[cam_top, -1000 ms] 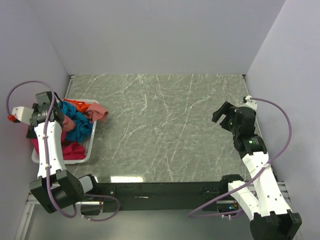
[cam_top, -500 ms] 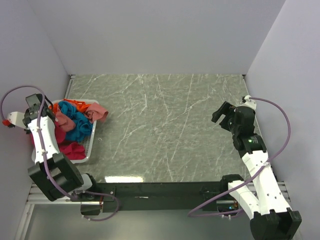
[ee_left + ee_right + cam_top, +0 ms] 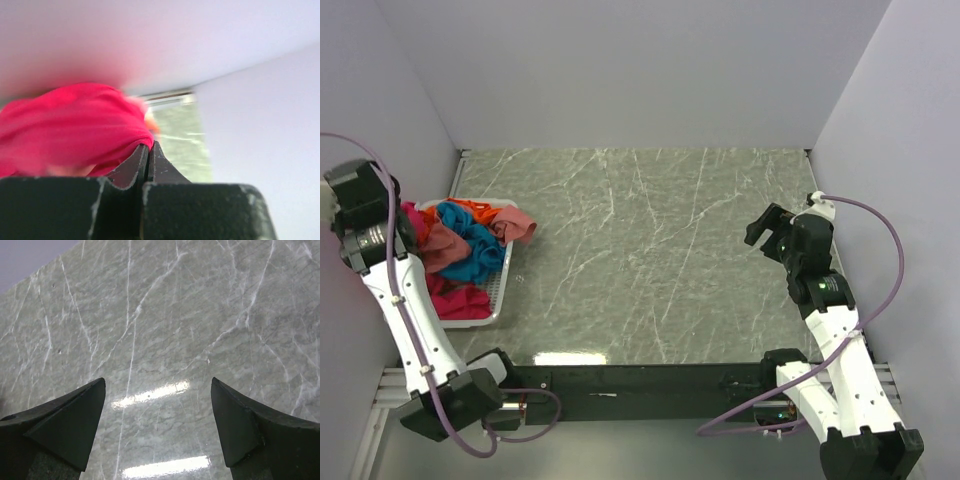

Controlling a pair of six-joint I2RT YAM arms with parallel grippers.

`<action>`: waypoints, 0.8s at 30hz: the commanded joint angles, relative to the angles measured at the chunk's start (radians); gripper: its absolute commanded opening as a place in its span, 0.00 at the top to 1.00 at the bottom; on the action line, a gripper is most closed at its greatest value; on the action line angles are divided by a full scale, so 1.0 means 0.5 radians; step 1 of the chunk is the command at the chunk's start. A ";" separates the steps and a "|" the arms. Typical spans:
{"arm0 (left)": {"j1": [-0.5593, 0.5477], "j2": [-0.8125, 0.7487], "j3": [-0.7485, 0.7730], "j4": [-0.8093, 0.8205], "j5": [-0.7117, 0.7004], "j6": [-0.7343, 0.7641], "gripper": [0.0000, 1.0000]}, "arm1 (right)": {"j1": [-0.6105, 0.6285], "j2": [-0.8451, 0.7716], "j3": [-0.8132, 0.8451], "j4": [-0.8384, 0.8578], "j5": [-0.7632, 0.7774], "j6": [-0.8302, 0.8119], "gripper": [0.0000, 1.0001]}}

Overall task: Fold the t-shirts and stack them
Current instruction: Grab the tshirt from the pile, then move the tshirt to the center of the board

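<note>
A heap of t-shirts fills the white basket (image 3: 502,285) at the table's left edge: teal-blue (image 3: 472,240), orange (image 3: 470,207), dusty pink (image 3: 517,222) and magenta-pink (image 3: 463,301). My left gripper (image 3: 406,222) is raised over the basket's far left corner. In the left wrist view its jaws (image 3: 148,146) are pressed together, pinching a fold of the magenta-pink t-shirt (image 3: 75,125), which bunches up to the left of the tips. My right gripper (image 3: 767,228) hovers over bare table at the right, open (image 3: 158,382) with nothing between its fingers.
The grey marble table (image 3: 650,230) is walled at the back and on both sides. The left wall stands close to the raised left arm. The dusty pink shirt hangs over the basket's right rim onto the table.
My left gripper closed on the magenta-pink shirt in the basket, and the arm rose and swung towards the left wall, drawing cloth up with it. The right arm has not moved.
</note>
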 commanded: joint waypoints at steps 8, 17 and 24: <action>-0.858 0.306 0.948 0.250 -0.142 0.329 0.99 | -0.007 0.041 0.089 0.015 0.117 -0.004 0.09; -1.821 0.797 1.721 0.645 -0.027 0.909 0.99 | -0.007 0.011 0.083 0.033 0.108 -0.010 0.09; -2.242 1.018 1.998 1.096 0.520 1.151 0.99 | -0.007 -0.004 0.083 0.046 0.096 -0.004 0.09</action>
